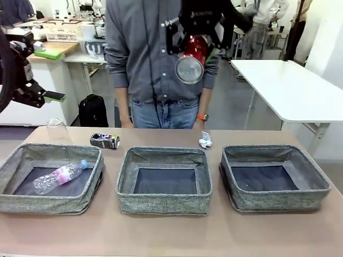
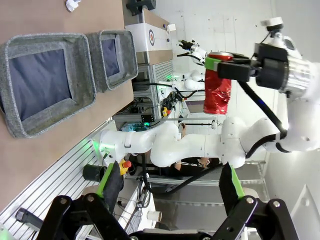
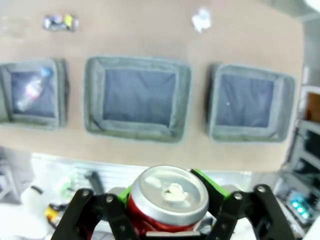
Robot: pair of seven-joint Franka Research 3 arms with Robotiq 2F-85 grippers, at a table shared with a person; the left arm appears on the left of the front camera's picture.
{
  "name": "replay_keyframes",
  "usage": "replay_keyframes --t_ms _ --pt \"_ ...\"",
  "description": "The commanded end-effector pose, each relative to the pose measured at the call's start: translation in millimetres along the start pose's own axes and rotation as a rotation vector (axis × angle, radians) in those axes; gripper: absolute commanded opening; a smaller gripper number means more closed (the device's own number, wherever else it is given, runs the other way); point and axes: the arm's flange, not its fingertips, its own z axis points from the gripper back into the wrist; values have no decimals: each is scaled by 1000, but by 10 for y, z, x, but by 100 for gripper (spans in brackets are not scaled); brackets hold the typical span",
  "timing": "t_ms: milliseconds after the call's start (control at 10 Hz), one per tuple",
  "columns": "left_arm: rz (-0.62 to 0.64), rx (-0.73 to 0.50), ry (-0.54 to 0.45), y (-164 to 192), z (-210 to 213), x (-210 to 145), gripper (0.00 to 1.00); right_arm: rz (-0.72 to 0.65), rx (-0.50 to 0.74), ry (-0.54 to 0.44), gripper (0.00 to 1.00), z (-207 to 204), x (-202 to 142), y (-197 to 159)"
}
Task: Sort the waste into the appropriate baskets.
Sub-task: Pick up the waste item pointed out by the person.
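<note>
Right tool [image 1: 193, 47], poised high above the brown tabletop [image 1: 171, 235] in front of a standing person [image 1: 134, 48] in a grey shirt: its two green-padded fingers [image 3: 210, 185] are clamped on a crushed red metal can [image 1: 197, 49], whose silver end faces the front camera. In the right wrist view the can sits between the pads, its other silver end toward the lens, with the row of baskets far below. Left tool [image 2: 170, 184], off the left edge of the tabletop and well apart from every item: jaws spread wide, gripping nothing; its wrist view looks across at the right tool and the red can. Three low rectangular grey woven-fabric baskets with dark flat bottoms stand side by side on the tabletop: left basket [image 1: 53, 202], middle basket [image 1: 163, 203], right basket [image 1: 278, 201]. A clear plastic bottle with a pink label [image 1: 60, 175] lies on its side inside the left basket. A clear plastic cup [image 1: 58, 131] stands on the tabletop just behind the left basket. A dark printed can [image 1: 105, 141] lies on its side behind the gap between the left and middle baskets. A crumpled white paper wad [image 1: 205, 141] rests on the tabletop just behind the far right corner of the middle basket.
</note>
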Motion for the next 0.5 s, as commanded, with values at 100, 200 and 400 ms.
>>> replay_keyframes --t_ms 100,200,400 --pt "10 1 2 -47 13 -9 100 128 -33 -30 37 447 228 319" --pt "10 1 2 -47 13 -9 100 157 -21 -19 37 561 202 294" --pt "10 1 2 -47 13 -9 100 172 -15 -28 37 734 157 234"
